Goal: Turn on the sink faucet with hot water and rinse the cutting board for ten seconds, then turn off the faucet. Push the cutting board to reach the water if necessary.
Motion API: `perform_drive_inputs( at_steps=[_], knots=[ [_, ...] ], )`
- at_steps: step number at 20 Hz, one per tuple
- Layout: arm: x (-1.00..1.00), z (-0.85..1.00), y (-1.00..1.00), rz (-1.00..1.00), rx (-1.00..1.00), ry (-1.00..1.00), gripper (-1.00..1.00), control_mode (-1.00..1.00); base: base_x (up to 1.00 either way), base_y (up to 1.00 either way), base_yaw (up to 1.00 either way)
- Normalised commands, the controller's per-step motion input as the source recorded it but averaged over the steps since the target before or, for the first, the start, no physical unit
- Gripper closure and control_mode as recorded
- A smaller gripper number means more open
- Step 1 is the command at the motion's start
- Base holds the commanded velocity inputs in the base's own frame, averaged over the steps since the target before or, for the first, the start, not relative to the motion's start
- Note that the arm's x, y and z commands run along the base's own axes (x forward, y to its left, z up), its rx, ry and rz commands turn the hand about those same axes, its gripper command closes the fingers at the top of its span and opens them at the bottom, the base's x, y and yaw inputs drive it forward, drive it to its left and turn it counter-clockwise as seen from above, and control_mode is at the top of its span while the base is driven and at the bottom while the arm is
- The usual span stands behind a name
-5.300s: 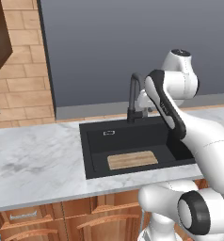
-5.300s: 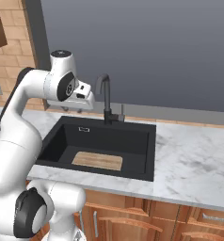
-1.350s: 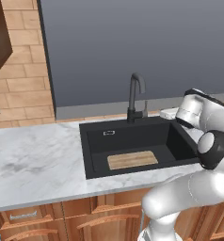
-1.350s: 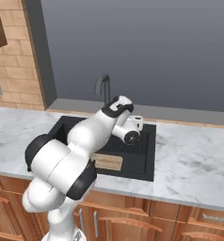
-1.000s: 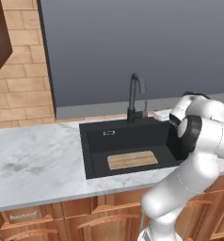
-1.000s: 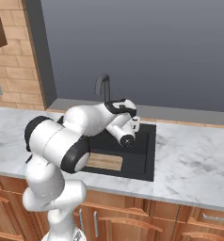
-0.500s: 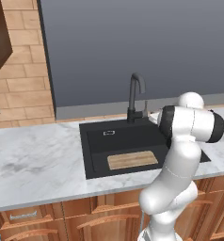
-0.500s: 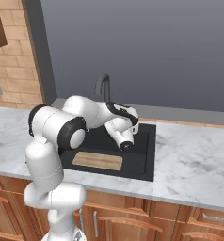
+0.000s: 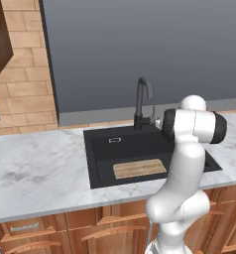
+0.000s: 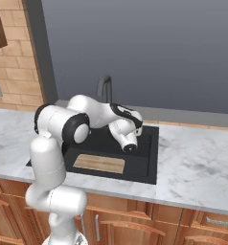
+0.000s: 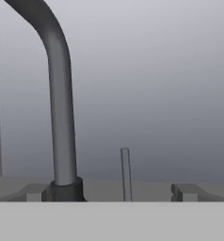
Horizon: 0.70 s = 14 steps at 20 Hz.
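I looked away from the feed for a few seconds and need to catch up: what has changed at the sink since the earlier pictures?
The arm swung down from its raised pose and folded low over the sink, bringing the open gripper up close to the sink faucet, facing its small side lever. Nothing has been gripped. The cutting board lies where it did in the basin, and no water runs.

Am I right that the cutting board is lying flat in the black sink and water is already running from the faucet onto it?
Not quite. The cutting board does lie flat in the sink, but no water runs from the faucet; the left base view shows its spout dry.
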Motion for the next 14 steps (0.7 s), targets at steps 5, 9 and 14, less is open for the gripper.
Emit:
perform_drive_inputs(
  at_steps=[5, 9, 14],
  knots=[
    [0.03, -0.07, 0.0, 0.0, 0.0, 0.05, -1.0, -1.0, 0.0, 0.0, 0.0],
    [0.04, 0.0, 0.0, 0.0, 0.0, 0.15, -1.0, -1.0, 0.0, 0.0, 0.0],
    [0.14, 0.0, 0.0, 0.0, 0.0, 0.07, -1.0, -1.0, 0.0, 0.0, 0.0]
  ],
)
